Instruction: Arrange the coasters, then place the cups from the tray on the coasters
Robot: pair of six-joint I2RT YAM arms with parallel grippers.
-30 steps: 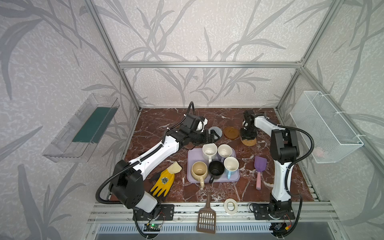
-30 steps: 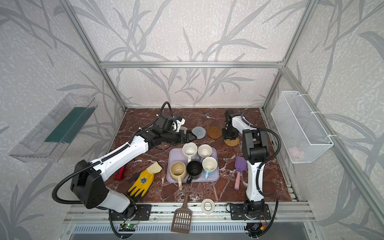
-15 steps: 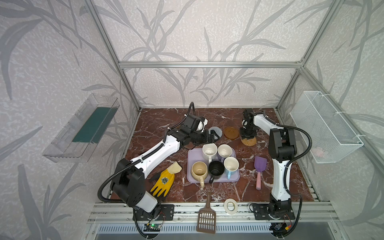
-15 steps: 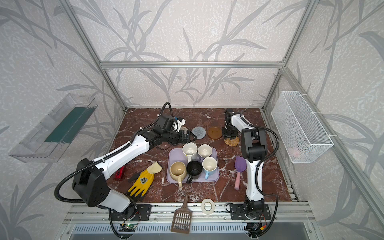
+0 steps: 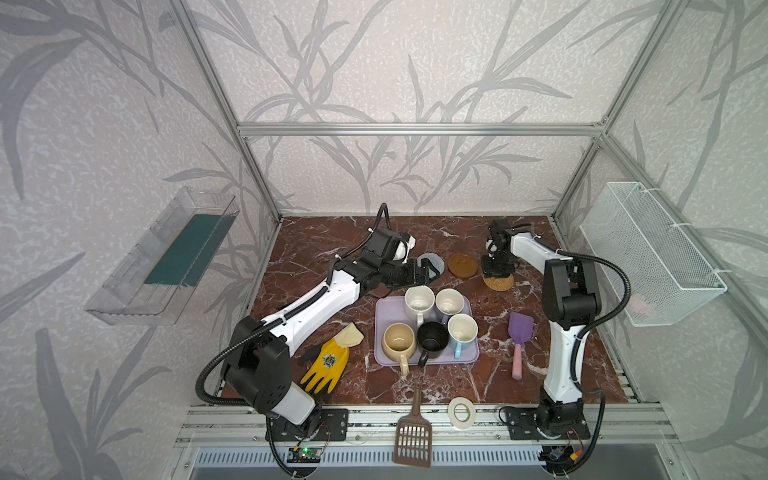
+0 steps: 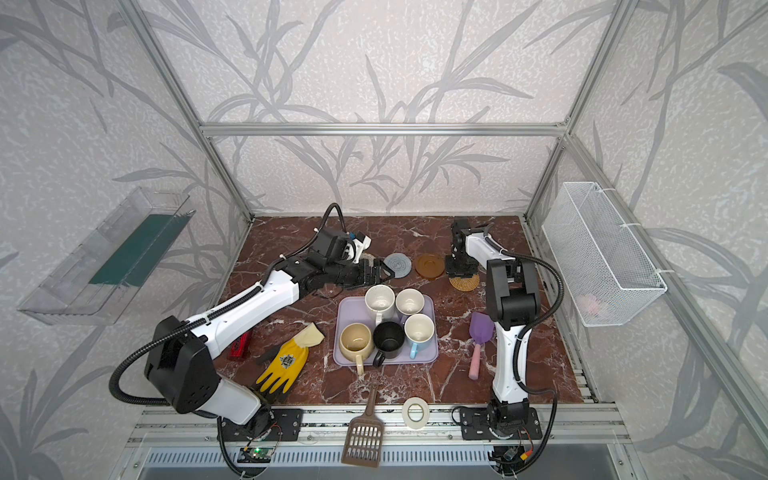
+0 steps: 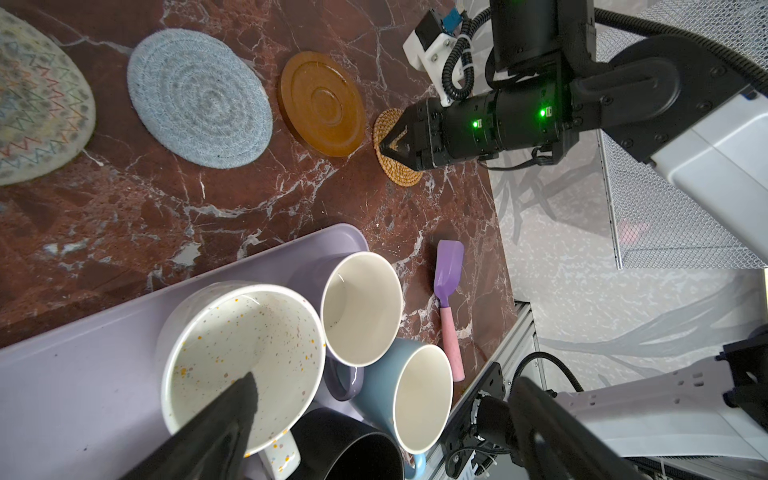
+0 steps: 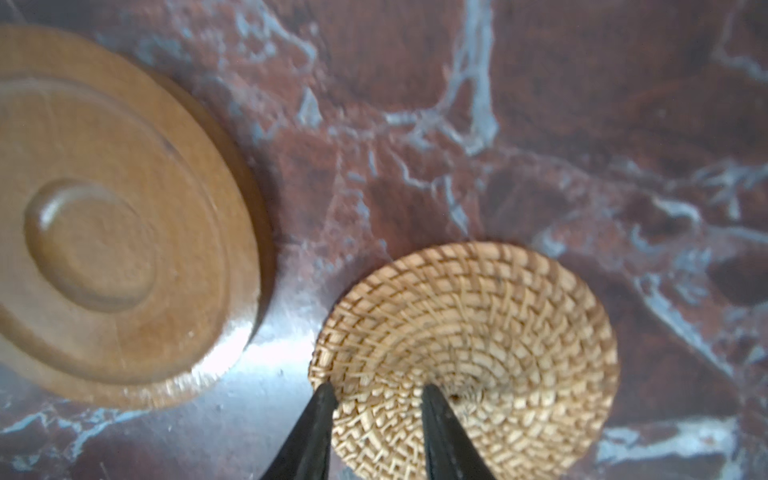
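In both top views all five cups (image 5: 432, 336) sit in the tray (image 5: 384, 311), with three coasters (image 5: 462, 264) lined up behind it. Left wrist: left gripper (image 7: 382, 380) wide, empty. Right wrist: right gripper (image 8: 376, 395) narrow, its tips on the rattan coaster (image 8: 498, 332), apparently positioning it. No cup is placed yet.

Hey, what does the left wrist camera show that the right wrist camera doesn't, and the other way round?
Only the left wrist view shows the lavender tray with the speckled cup and three more, the grey-blue coaster, the cream coaster, the purple scoop, and the left pincer with its jaws wide apart.

Only the right wrist view shows the rattan coaster weave up close, and a gap between the tips of the right pincer.

Both show the amber coaster, the rattan coaster beside it, and the right pincer over the rattan coaster.
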